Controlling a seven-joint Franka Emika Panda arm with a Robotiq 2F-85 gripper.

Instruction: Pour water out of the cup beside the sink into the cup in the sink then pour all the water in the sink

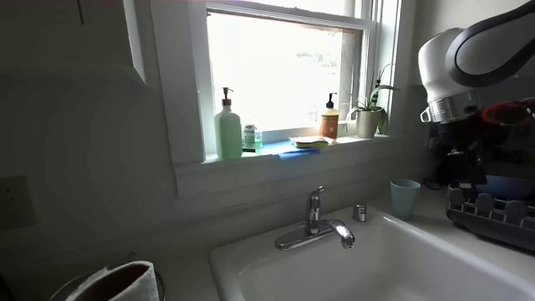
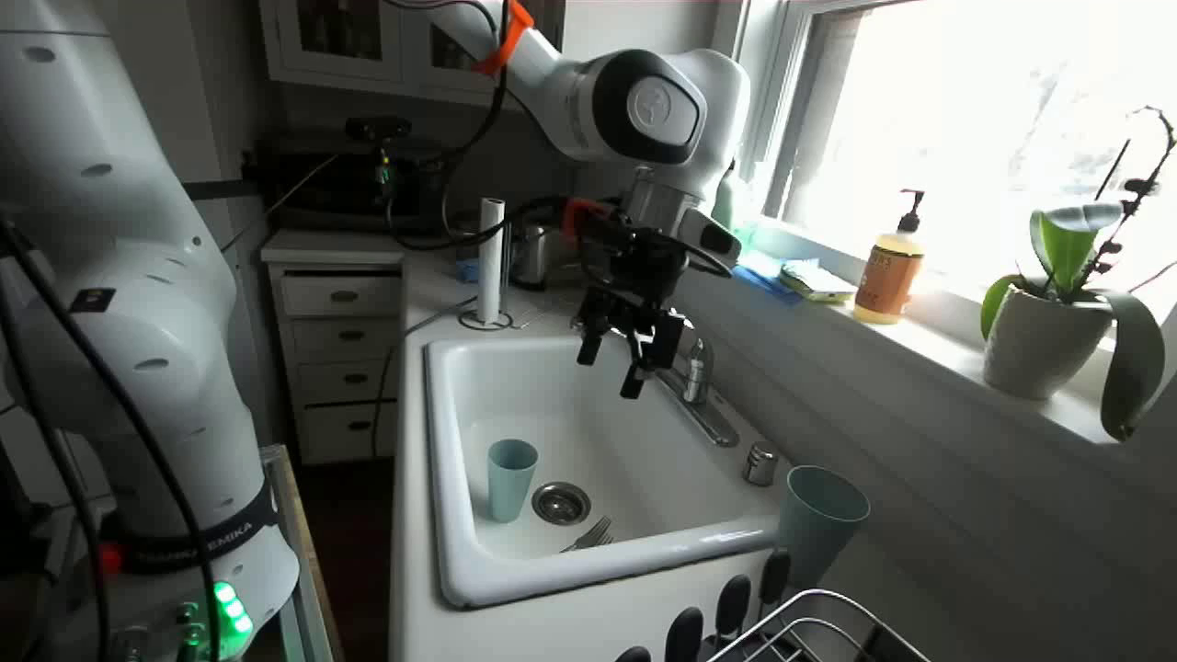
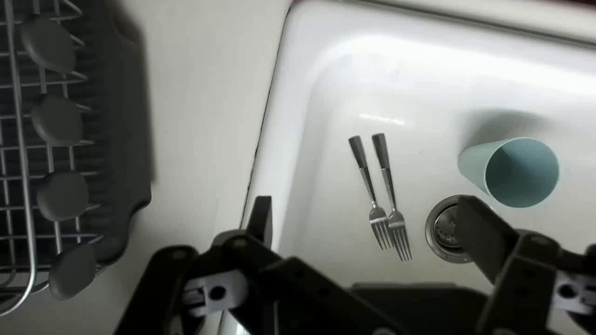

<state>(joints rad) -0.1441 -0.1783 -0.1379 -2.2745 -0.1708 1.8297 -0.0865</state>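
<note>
A pale blue-green cup [image 2: 510, 480] stands upright on the floor of the white sink [image 2: 588, 568], near its drain; the wrist view looks into that same cup [image 3: 521, 172]. Beside the sink, a similar cup [image 2: 818, 529] rests on the counter in the back corner, near the dish rack, and this cup [image 1: 403, 200] is visible in both exterior views. Water cannot be made out in either cup. High over the sink, close to the faucet, my gripper [image 2: 609, 371] points down with its jaws wide apart and nothing between them. Both cups are well away from its fingers.
Two forks [image 3: 389, 186] lie in the sink by the drain [image 3: 444, 228]. The chrome faucet [image 1: 313, 225] stands on the back rim. A dish rack [image 3: 128, 116] occupies the counter alongside. Bottles and a potted plant [image 2: 1048, 336] line the windowsill; a paper towel holder [image 2: 490, 262] stands beyond the sink.
</note>
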